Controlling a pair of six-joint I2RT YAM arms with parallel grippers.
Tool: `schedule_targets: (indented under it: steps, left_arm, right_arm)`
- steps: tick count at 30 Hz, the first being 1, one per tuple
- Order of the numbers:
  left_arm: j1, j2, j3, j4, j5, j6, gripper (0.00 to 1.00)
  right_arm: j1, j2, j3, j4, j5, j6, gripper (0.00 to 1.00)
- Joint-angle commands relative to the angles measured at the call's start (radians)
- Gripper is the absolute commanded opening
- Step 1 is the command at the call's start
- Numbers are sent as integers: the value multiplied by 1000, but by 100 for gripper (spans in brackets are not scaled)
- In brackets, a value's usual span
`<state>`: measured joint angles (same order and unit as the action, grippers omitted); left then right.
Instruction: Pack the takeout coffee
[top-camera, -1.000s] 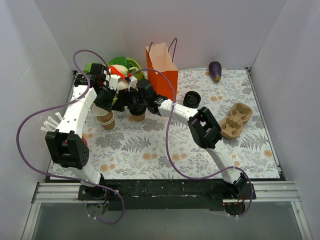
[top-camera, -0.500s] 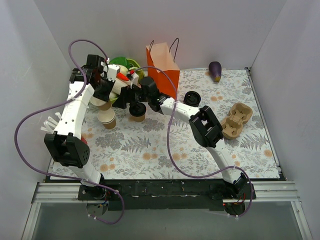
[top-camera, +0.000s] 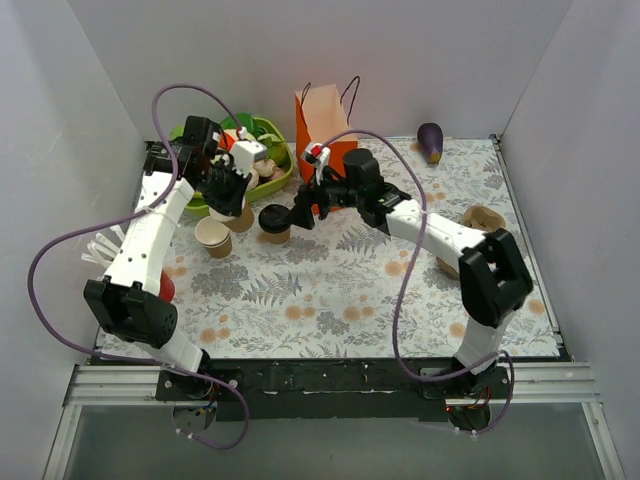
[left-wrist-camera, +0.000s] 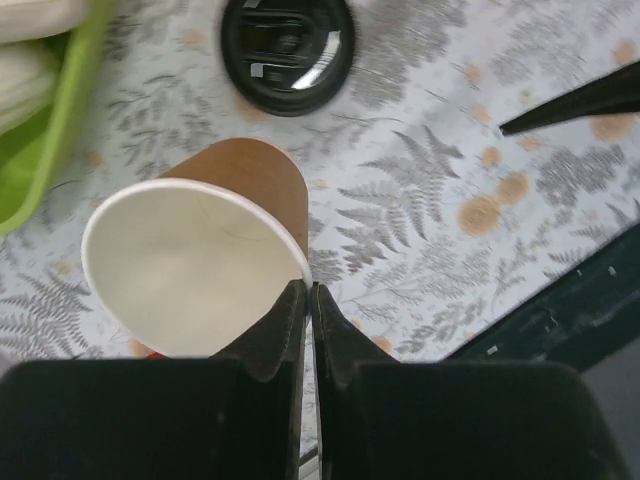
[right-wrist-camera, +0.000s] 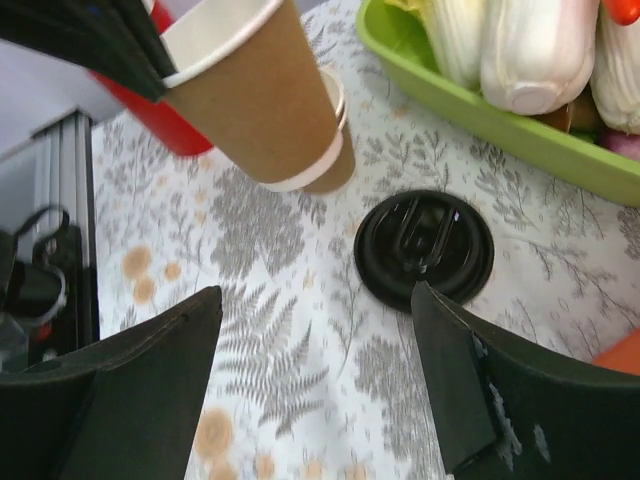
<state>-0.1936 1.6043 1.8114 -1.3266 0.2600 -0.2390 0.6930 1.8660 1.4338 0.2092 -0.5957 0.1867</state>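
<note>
No text, label, brand, number or sign can be read in any view. The kraft cup (left-wrist-camera: 200, 270) pinched in the left gripper (left-wrist-camera: 308, 300) is plain — brown outside, pale inside, unprinted. The black lid (right-wrist-camera: 424, 250) on the lidded cup shows only moulded ridges and glare, nothing legible. The orange paper bag (top-camera: 325, 135) at the far side shows bare faces. The tablecloth (top-camera: 330, 290) carries a fern-and-flower print — no lettering. The green tray (right-wrist-camera: 480, 120) on the far left bears no visible marking.
</note>
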Motion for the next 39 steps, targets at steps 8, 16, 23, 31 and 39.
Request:
schedule_targets:
  steps: [8,16,23,31,39]
  left_arm:
    - [-338,-141,-178,68,289,136,0]
    - [-483,-35,-291,262,200,230,0]
    - [-595,92,-300,348,78,146,0]
    - [-621,140,-327,340,27,33,0]
    - [-622,141,-320,339,84,-17,25]
  right_arm:
    - [-137,-398,-345,-281,89,-509,77]
    - [-365,-441,-375,-376,224,-654,75]
    - [-397,-345,-359,-315,284,-832,66]
    - [-398,-205,-264,-264,263,-940,58]
    - [-398,-128,-193,-234,232,-955,56]
